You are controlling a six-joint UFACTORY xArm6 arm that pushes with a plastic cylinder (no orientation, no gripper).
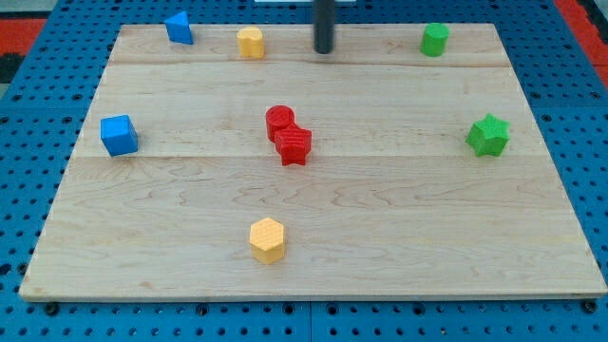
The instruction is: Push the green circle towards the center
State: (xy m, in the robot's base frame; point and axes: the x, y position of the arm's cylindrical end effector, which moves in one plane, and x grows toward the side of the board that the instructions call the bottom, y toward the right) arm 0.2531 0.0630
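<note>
Rod reaches down at twelve o'clock: you see my tip touching nothing, between the yellow block and the green circle, which sits at one o'clock on the board, well apart from the centre's red blocks.

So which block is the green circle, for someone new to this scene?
Start at the wooden board's top edge and go to its right corner. The green circle sits there, right of my tip. The other green block, a star, lies lower by the right edge.
</note>
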